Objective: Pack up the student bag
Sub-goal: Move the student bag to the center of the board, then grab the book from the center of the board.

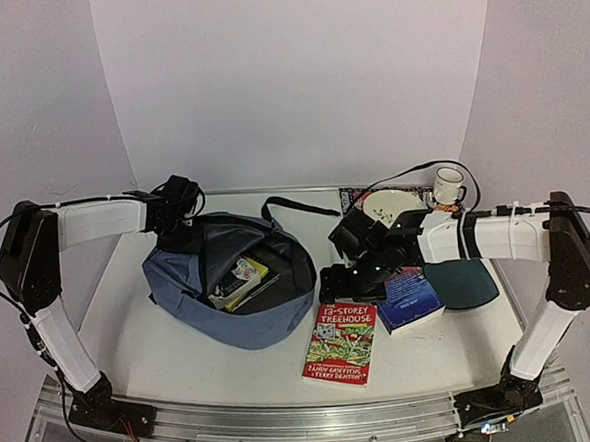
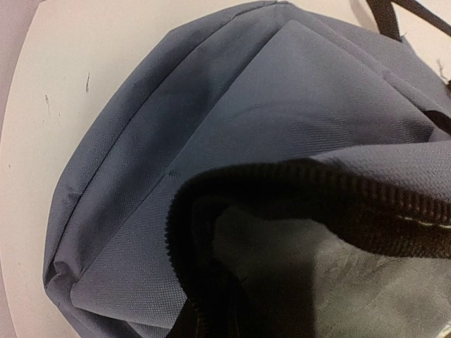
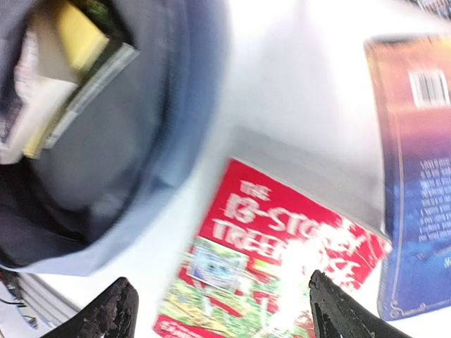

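Slate-blue student bag (image 1: 195, 307) rim by left claw (image 1: 180, 220), grip unclear; right claw (image 3: 222, 310) gapes empty over red book (image 3: 282, 232).

Top camera behind my bases, looks down over table (image 1: 132, 341). My left wrist close on student bag (image 2: 246, 105); right wrist shares bag, red book (image 3: 282, 267) with top.

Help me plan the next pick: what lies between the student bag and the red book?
Only bare white table between student bag and red book; the top view shows it.
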{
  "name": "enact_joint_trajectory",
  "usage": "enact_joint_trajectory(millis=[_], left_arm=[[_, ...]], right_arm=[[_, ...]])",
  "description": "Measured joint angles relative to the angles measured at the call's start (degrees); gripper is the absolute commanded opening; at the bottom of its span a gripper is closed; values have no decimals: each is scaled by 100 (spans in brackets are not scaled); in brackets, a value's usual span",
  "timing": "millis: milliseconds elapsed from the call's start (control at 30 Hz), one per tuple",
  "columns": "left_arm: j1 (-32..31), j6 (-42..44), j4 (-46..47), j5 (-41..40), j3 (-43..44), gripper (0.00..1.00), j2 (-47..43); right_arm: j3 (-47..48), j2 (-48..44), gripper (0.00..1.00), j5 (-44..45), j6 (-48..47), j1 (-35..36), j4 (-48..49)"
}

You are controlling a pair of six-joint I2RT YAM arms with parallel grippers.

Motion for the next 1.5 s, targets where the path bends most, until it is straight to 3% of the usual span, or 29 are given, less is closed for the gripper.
enact_joint_trajectory(millis=[233,367,467,800,1133,1300,1500], left_arm=[[341,282,44,-144,85,15,354],[693,442,42,-323,177,24,358],[896,542,44,-409,216,39,358],[1073,708,-11,-243,304,69,90],[1073,640,-175,876,369,79,-1438],[1071,507,-321,1770,402,81,-1991],[1064,404,-533,2245,402,81,-2277]], right_arm=[[-531,-61,87,192,238,-4,-282],[-778,-151,87,247,350,-33,-321],[-892,-181,88,243,422,-44,-343],[-1008,-122,87,175,476,-70,-323],[-876,525,77,-234,463,-92,-2],[46,1257,72,-332,243,-101,42],[804,1781,72,-402,0,-188,-4]])
